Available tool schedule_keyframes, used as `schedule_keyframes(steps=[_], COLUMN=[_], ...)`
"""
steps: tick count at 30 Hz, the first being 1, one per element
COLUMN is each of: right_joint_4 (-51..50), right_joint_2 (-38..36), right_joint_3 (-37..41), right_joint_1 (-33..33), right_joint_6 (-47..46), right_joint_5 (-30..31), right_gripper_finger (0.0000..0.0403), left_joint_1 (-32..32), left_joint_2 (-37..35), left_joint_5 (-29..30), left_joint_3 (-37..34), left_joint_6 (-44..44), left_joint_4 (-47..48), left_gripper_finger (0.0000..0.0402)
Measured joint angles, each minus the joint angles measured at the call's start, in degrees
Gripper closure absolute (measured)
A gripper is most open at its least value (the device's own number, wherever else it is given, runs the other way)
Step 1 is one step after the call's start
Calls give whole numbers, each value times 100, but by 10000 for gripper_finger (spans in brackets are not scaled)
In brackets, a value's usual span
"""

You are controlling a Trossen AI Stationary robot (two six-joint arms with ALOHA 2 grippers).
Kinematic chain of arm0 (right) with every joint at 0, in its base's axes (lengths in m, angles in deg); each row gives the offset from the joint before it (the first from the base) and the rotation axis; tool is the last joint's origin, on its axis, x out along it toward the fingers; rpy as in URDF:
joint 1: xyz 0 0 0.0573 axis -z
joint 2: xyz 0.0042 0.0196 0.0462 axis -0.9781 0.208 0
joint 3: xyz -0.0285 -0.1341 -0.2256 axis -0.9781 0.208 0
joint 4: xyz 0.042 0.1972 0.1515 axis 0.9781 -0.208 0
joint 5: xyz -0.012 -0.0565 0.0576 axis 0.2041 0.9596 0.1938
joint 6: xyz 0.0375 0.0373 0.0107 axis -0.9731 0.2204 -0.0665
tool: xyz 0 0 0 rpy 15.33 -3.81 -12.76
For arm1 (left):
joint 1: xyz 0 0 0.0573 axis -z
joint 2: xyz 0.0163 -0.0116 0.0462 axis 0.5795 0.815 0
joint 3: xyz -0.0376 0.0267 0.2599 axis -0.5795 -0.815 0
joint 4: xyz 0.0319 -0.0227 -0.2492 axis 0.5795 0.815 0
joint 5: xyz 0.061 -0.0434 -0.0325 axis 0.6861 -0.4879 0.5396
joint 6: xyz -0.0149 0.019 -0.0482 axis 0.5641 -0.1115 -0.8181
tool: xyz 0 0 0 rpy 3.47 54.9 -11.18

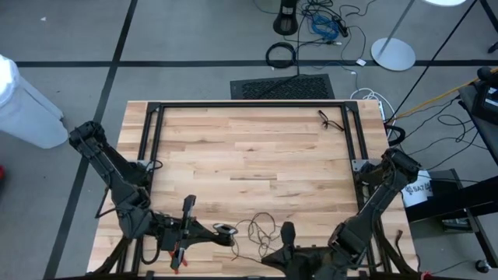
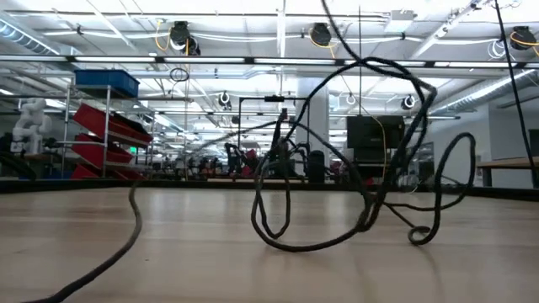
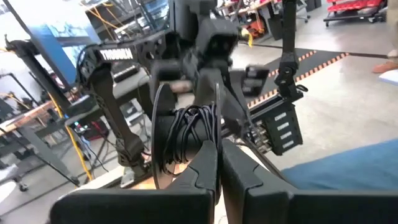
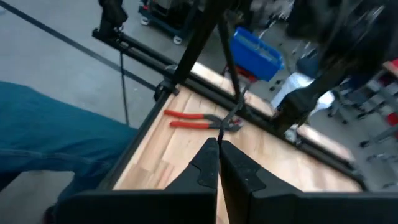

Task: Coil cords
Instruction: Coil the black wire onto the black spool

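The cords (image 1: 261, 231) lie on the near part of the table (image 1: 249, 148), between the two grippers, as a loose tangle of very thin black wire. In the high view the left gripper (image 1: 231, 239) is at the near edge, just left of this tangle, and it points to the right, toward the wire. The right gripper (image 1: 284, 233) is just on the right side of the tangle and points to the left. So the wire lies to the right of the left gripper and to the left of the right one, and both are close to it; I judge the left one a little nearer to the small dark puck (image 1: 226, 229) at the left end of the wire. The tangle has no clear long axis, but it spreads more from left to right than from near to far. In the low view the wire stands up from the wood in several uneven open loops, not yet a neat coil. Both grippers have their fingers pressed together. In the left wrist view a bundle of black wire (image 3: 189, 134) shows just beyond the closed fingertips, but I cannot tell if the fingers pinch it. The right gripper seems to hold a piece of the wire. Red pliers (image 4: 199, 119) lie on the table near its left edge
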Motion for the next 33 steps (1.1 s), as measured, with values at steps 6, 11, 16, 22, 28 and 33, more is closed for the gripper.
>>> schedule_keyframes(steps=[6, 11, 16, 22, 28, 33], right_joint_4=[19, 28, 22, 35, 137, 449], right_joint_2=[0, 0, 0, 0, 0, 0], right_joint_3=[-396, -687, -910, -1001, -1001, -1001], right_joint_1=[-116, -123, -122, -119, -31, 239], right_joint_6=[557, 899, 1176, 1346, 1632, 2056], right_joint_5=[280, 280, 279, 260, 250, 139], right_gripper_finger=[403, 403, 403, 403, 403, 403], left_joint_1=[-154, -330, -458, -546, -548, -562], left_joint_2=[0, 0, 0, 0, 0, 0], left_joint_5=[-549, -907, -1024, -1200, -1351, -1383], left_joint_3=[-1, 1, 0, -1, 1, 0], left_joint_6=[-342, -569, -612, -755, -899, -901], left_joint_4=[390, 577, 586, 678, 760, 767], left_gripper_finger=[393, 393, 393, 393, 393, 393])
